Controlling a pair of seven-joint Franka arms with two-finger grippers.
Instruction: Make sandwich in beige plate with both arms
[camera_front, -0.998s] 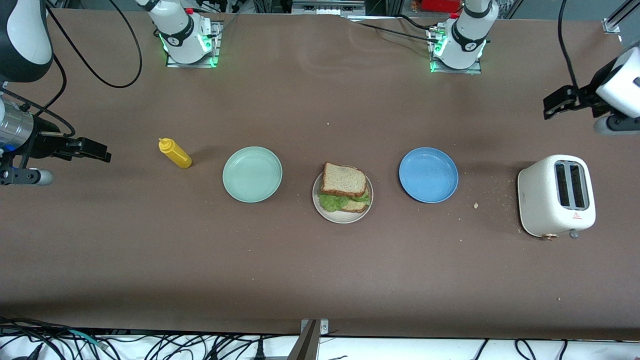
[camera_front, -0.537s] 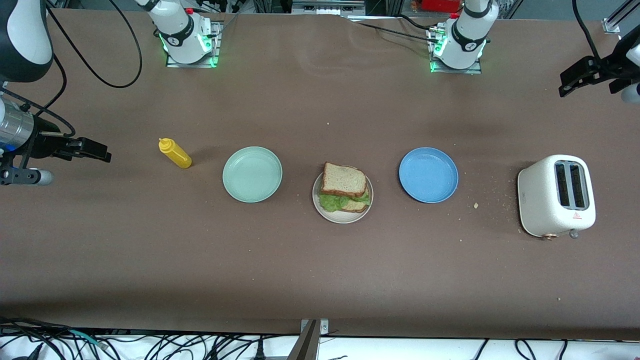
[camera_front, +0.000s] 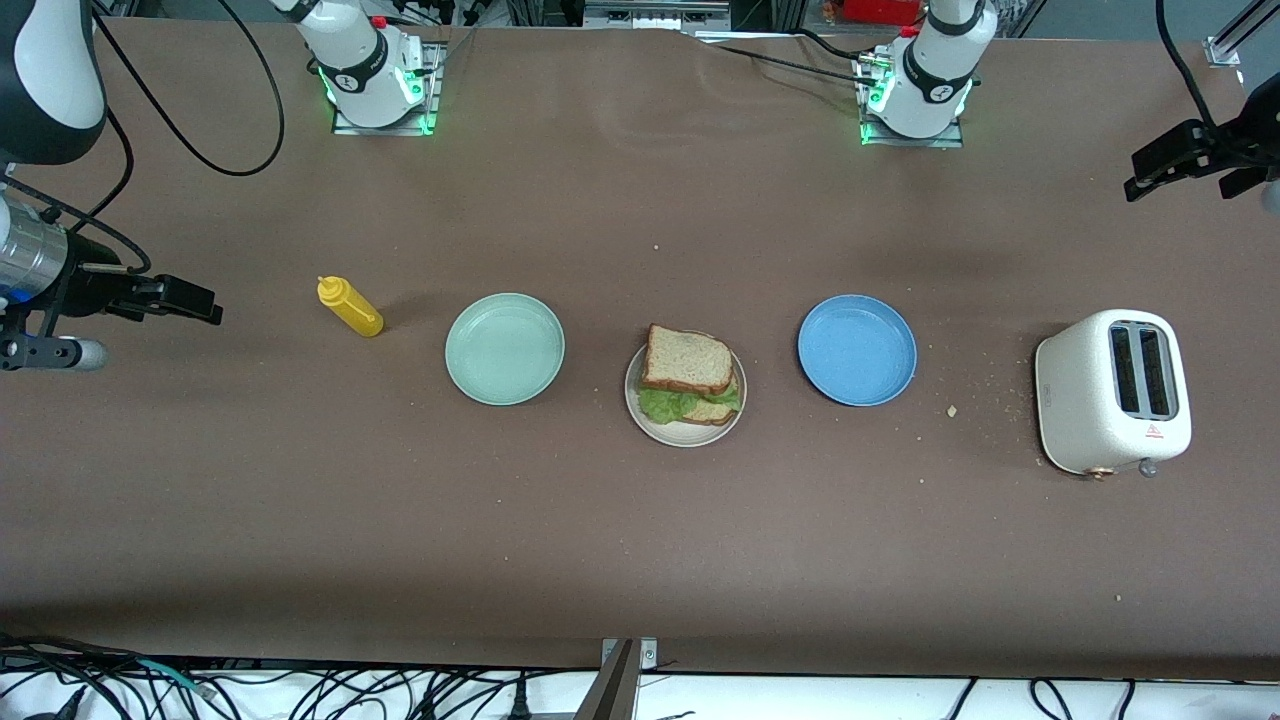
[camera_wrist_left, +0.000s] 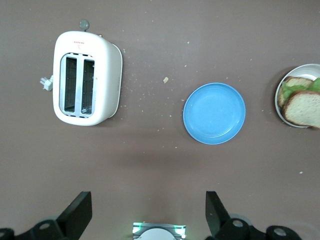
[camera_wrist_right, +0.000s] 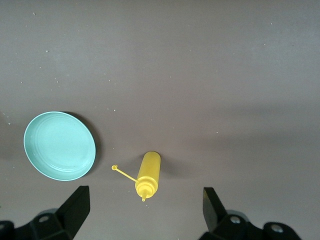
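Front view, table stock as it lies. Item one: the sandwich (camera_front: 690, 375), two slices of brown-crusted bread with a green lettuce leaf showing between them on the side nearer the front camera, resting in the beige plate (camera_front: 668, 433) at mid-table. The top slice sits slightly askew of the lower one. Item two: mint-green plate (camera_front: 505, 349), just beside the beige plate toward the right arm's end, nothing on it. Item three: blue plate (camera_front: 857, 350), beside the beige plate toward the left arm's end, likewise bare. Item four: yellow squeeze bottle (camera_front: 350, 306), lying on its side near the mint-green plate. Item five: white toaster (camera_front: 1112, 391), slots apparently vacant, with crumbs scattered on the table (camera_front: 640, 560) between it and the blue plate.

Item six: right gripper (camera_front: 185, 300), raised over the right arm's end of the table, fingers spread wide and holding nothing. Item seven: left gripper (camera_front: 1165, 165), high over the left arm's end of the table, fingers likewise parted and bare; its tips are hard to make out at the front view's edge, though the left wrist view confirms the gap.

Assessment: assembly looks finished. The step in hand is likely retreat; done well, both arms stay high and well apart from the plate so the stack is not nudged.
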